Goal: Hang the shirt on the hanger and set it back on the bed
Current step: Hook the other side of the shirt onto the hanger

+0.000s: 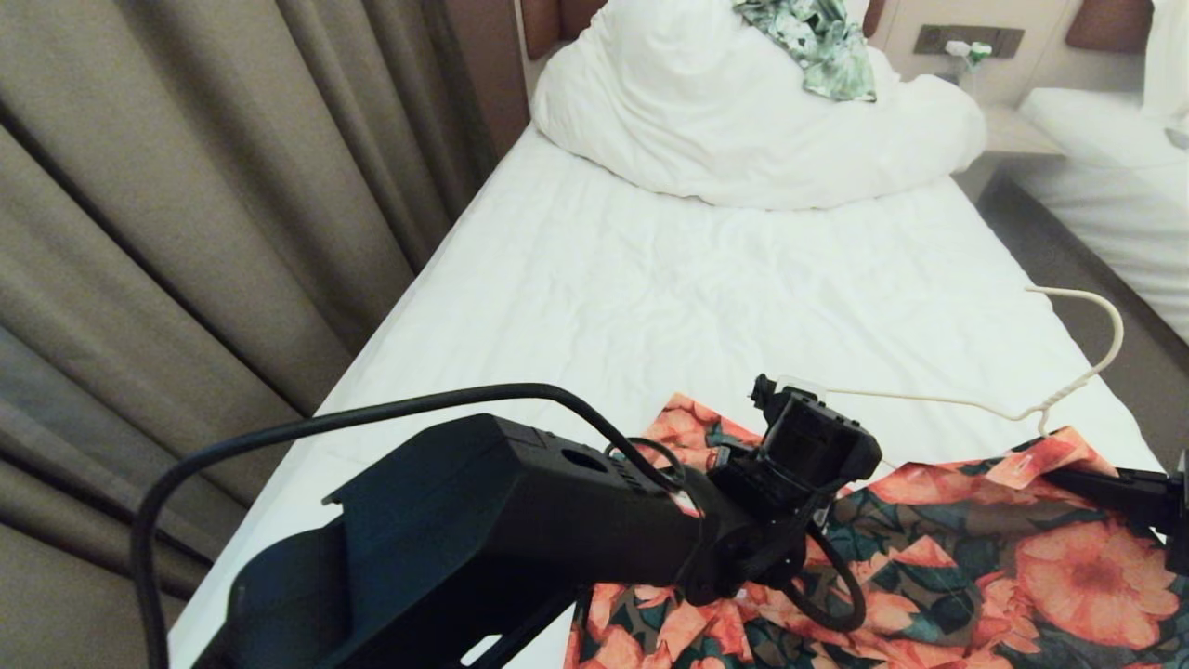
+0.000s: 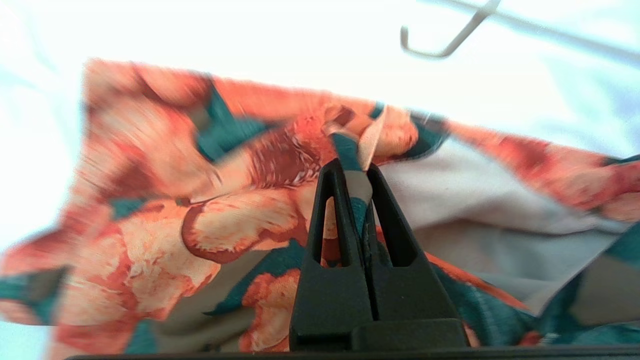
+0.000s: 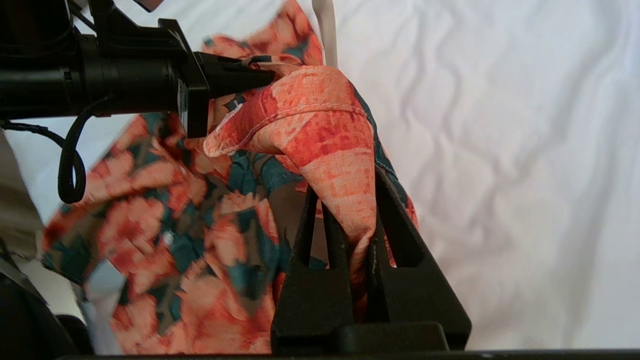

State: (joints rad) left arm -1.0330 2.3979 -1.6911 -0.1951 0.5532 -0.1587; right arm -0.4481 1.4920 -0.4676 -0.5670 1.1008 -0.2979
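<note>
Head view: shirt lies on the bed at its foot end, hanger partly inside the shirt.
Left wrist view: left end effector pinches shirt fabric.
Right wrist view: right end effector pinches a shirt fold.

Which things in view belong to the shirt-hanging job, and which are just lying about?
In the job:
floral shirt, pinched by both grippers
wire hanger, one arm inside the shirt
bed
left gripper
right gripper

Lying about:
leafy green garment on the duvet
curtain
second bed
</note>
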